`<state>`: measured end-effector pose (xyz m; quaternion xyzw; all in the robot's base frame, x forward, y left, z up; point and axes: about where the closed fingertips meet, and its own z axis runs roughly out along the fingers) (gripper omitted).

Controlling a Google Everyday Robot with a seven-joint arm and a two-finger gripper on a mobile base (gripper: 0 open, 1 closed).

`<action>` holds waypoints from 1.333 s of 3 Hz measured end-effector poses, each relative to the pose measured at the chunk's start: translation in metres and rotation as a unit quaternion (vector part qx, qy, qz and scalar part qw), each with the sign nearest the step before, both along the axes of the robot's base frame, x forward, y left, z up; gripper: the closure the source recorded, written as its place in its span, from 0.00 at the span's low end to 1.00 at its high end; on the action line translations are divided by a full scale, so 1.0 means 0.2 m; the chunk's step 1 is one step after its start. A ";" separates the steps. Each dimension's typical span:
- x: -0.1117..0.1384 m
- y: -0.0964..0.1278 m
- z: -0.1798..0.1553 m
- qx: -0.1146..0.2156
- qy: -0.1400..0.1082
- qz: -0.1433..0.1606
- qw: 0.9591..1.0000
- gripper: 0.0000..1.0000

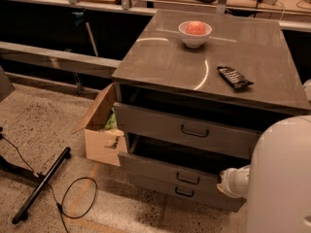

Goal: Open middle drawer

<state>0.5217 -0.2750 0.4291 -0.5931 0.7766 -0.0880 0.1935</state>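
Note:
The grey cabinet (204, 67) has three drawers. The middle drawer (160, 171), with a small dark wire handle (188, 178), stands pulled out a little, with a dark gap above its front. The top drawer (160, 123) also sits slightly out, and the slim bottom drawer (160, 187) is in. My gripper (222, 181) is at the right end of the middle drawer's front, at the end of my white wrist (238, 181). Most of it is hidden by my white arm (282, 178).
A white bowl with a pink thing in it (195, 32) and a dark snack packet (234, 76) lie on the cabinet top. An open cardboard box (103, 130) stands against the cabinet's left side. A black stand leg (41, 183) and a cable loop (77, 198) lie on the floor.

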 end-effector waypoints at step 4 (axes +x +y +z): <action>0.03 0.03 0.43 -0.008 -0.032 -0.001 0.999 0.11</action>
